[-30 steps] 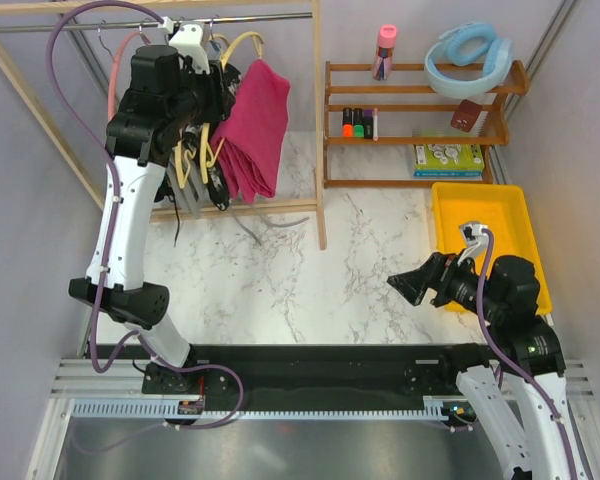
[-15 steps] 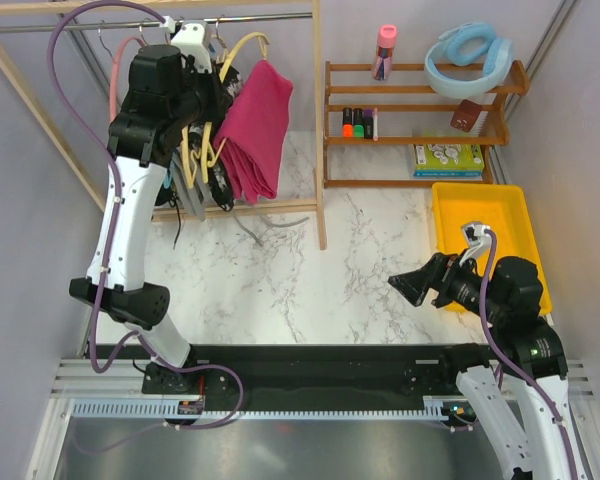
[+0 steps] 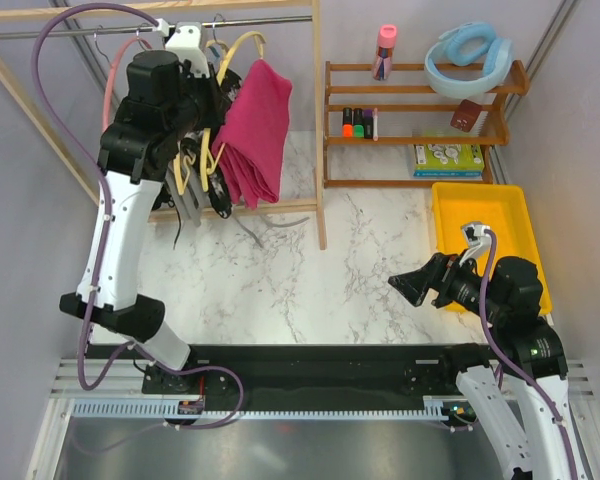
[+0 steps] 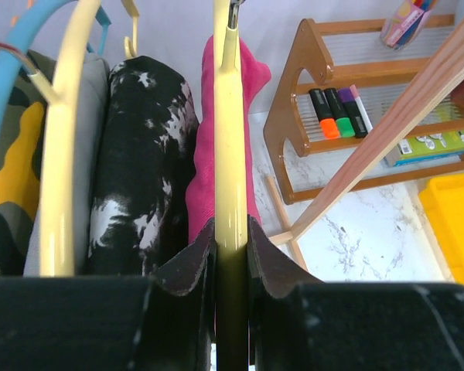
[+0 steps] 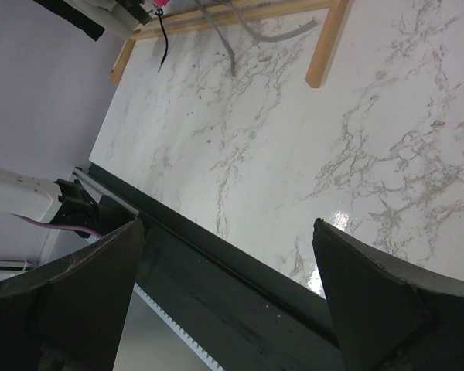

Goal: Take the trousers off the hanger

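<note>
**A:** What has the left gripper (image 4: 230, 234) got?

**B:** Its two fingers are pressed in on the pale-yellow hanger (image 4: 226, 131), one pad on each side, up at the far left by the rail (image 3: 260, 18). In the wrist view the plastic runs straight up out of the pinch to the metal hook.

**A:** And the trousers (image 3: 255, 125)?

**B:** They're draped over that hanger and hang down on its right side, just beside the black-and-white mottled garment (image 4: 139, 154). They're not off yet.

**A:** So how is this step done well?

**B:** I'd judge the step is to bring hanger and cloth out from the rail towards the open table (image 3: 280, 290).
- Grip firmly, since thin plastic can swivel between the pads.
- Lift so the hook clears the rail before pulling nearer.
- Steer away from the mottled garment so the fabrics don't drag on each other.

Whether the hook sits on the rail at present, I can't tell.

**A:** The right gripper (image 5: 224, 232)?

**B:** Its fingers are wide apart and hold nothing. It's well above the marble at the near right, next to the yellow tray (image 3: 480, 215) and well apart from the rail. It looks best placed to take a hanging edge of the pink cloth and draw it down once the hanger comes within reach.
</note>
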You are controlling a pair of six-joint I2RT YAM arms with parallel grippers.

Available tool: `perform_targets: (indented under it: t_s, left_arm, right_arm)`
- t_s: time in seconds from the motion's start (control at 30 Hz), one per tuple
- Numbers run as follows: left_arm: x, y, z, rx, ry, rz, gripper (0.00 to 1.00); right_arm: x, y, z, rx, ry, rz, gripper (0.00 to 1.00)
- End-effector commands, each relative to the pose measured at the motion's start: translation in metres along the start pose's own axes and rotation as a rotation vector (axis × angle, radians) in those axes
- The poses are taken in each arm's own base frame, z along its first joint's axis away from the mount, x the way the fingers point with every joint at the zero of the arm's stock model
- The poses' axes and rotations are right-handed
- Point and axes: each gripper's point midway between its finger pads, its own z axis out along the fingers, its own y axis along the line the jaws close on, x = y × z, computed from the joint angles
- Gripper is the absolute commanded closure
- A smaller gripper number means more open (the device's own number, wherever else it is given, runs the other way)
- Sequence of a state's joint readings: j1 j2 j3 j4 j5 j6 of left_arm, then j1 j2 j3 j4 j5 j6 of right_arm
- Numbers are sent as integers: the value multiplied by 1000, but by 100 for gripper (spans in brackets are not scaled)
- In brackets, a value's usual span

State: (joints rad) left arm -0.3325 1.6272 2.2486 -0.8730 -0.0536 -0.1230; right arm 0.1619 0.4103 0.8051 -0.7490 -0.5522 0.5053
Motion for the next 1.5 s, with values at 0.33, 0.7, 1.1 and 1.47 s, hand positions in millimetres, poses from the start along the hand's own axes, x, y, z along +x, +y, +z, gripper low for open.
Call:
perform_targets:
  t_s: [0.33, 0.7, 1.1, 1.47]
  left_arm:
    - [-96, -13, -102, 91, -421, -67, 98]
    - [-52, -47, -174, 324, -357, -86, 98]
    - [38, -97, -231, 690, -147, -152, 98]
    - [49, -113, -245, 808, -115, -243, 98]
  right_arm:
    - [-8, 11, -6, -26, -27, -21, 2]
    - [-19, 29, 2, -111, 23, -17, 2]
    - [-75, 84, 16, -359, -52, 99, 1]
    - [-68, 116, 46, -391, -1, 85, 5]
